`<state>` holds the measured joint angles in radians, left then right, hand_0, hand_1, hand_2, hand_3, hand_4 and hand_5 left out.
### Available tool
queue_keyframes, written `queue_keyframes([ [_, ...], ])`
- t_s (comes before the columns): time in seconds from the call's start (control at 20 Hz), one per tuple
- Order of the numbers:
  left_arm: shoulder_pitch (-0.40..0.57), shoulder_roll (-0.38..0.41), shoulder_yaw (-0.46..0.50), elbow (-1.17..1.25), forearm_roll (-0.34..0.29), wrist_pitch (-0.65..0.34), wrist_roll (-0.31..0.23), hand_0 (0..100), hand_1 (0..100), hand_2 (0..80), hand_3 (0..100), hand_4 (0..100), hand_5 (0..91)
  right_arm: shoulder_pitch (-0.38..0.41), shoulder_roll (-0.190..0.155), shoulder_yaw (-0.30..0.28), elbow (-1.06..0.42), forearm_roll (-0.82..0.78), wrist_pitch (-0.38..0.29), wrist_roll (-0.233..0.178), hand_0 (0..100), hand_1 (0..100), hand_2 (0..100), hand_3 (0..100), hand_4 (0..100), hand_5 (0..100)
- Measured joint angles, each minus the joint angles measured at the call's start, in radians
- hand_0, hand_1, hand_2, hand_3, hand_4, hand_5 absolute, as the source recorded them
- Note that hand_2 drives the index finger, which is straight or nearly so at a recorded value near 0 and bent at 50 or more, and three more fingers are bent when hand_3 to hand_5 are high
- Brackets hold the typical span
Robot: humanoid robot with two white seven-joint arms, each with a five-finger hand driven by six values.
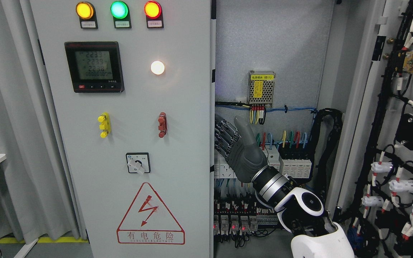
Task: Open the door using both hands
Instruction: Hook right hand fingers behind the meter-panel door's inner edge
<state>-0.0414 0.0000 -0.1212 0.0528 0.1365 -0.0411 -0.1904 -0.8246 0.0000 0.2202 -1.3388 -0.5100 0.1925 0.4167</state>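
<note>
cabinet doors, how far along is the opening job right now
Done: the right door is swung wide open, showing the wiring on its inner face and the breakers inside. In hand: the right hand has its fingers at the inner edge of the left door; whether it grips is unclear. Left: that door sits closed and must be swung out. No left hand is in view.

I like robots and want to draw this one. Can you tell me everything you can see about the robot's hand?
The right hand is dark grey, with jointed fingers that look like metal and plastic, and a smooth thumb pointing up. A shiny silver wrist ring joins it to a white and black arm coming up from the lower right. The fingers reach to the edge of the left door, in front of the cabinet's wiring; whether they grip it is hidden.
</note>
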Motion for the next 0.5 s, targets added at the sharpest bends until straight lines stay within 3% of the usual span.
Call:
queue_keyframes([
  [0.5,0.000,0.000,0.000,0.000,0.000,0.000,-0.004,29,0,2.8,3,3,0.0,0.002,0.000,-0.001,-0.006,-0.001,0.001,0.033,22,0,0,0,0,0],
])
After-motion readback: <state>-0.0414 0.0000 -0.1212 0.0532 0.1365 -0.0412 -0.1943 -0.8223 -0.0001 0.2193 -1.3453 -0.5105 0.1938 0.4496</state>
